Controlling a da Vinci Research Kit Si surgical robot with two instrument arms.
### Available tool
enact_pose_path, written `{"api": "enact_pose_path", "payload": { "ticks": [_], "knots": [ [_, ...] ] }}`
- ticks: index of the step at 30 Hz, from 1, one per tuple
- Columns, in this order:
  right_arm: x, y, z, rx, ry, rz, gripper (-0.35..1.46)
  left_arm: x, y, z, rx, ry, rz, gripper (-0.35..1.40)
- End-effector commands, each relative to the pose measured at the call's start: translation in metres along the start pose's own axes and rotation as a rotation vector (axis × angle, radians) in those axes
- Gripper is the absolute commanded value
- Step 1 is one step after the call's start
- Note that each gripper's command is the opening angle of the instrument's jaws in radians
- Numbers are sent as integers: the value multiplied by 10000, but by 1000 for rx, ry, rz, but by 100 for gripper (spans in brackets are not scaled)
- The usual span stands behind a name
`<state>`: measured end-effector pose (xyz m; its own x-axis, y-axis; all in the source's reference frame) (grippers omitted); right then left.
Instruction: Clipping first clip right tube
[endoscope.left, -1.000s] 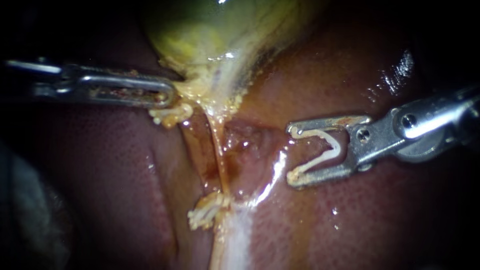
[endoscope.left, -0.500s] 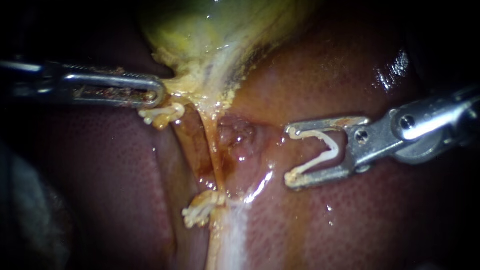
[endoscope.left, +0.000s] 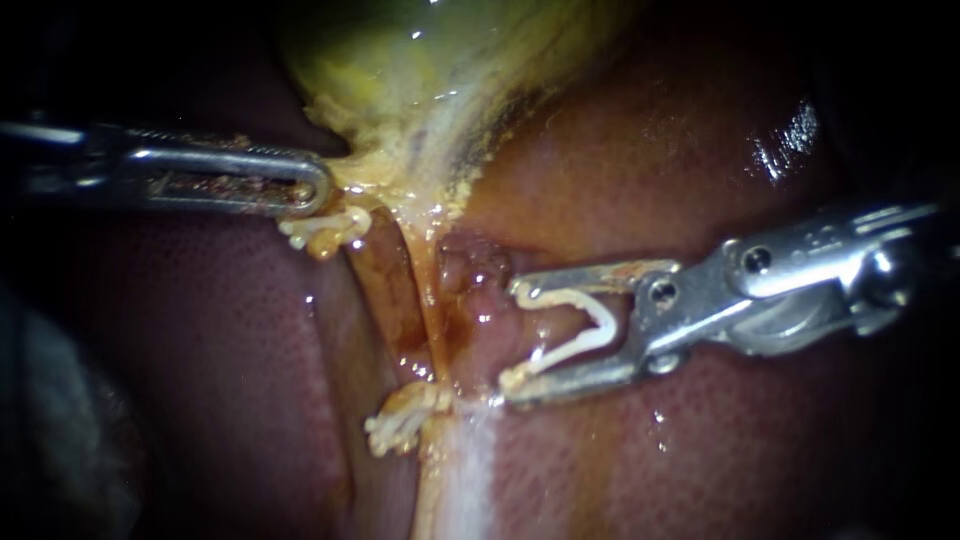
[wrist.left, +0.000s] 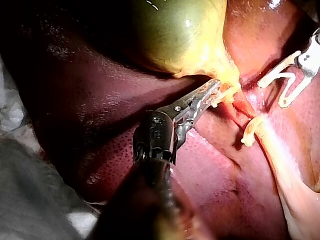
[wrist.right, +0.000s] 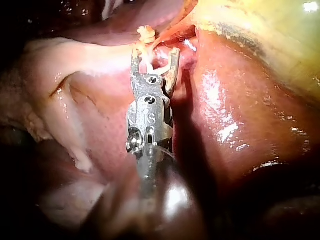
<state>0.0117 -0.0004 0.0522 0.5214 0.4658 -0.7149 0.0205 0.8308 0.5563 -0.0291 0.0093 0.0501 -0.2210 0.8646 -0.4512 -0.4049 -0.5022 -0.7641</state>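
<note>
Right instrument (endoscope.left: 515, 335): end effector grasping an open clip (endoscope.left: 605, 325), mouth facing the tube (endoscope.left: 430, 310) just beside, which lay crosswise. Left instrument (endoscope.left: 318, 188): end effector clenched on gallbladder (endoscope.left: 400, 80).

Take the heading of your left instrument (wrist.left: 215, 90) as twelve o'clock. Its jaws lie together, clamped on the yellow fringe of the gallbladder (wrist.left: 175, 35), whose green body sits at nine. Near one-thirty, your right instrument (wrist.left: 274, 93) carries a pale clip (wrist.left: 279, 69) in its spread jaws, above red liver (wrist.left: 100, 105).

endoscope: close above | wrist cams: oblique, opposite sides, close | shared: gallbladder (endoscope.left: 400, 70)
</note>
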Motion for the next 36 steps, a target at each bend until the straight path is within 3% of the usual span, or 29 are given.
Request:
{"api": "enact_pose_path", "payload": {
  "ticks": [1,8,17,27,36],
  "knots": [
    [-1,0,4,2,-2,8,48,0,1,0,-1,-1,-1,-35],
    [-11,5,31,12,2,57,48,1,8,2,-1,-1,-2,-35],
    [-18,12,60,37,41,118,48,1,9,3,0,0,-2,-35],
    [-19,21,76,69,116,190,48,1,9,4,0,0,-3,-35],
    [-19,20,88,149,162,248,45,1,8,4,0,0,-2,-35]
  ]
}}
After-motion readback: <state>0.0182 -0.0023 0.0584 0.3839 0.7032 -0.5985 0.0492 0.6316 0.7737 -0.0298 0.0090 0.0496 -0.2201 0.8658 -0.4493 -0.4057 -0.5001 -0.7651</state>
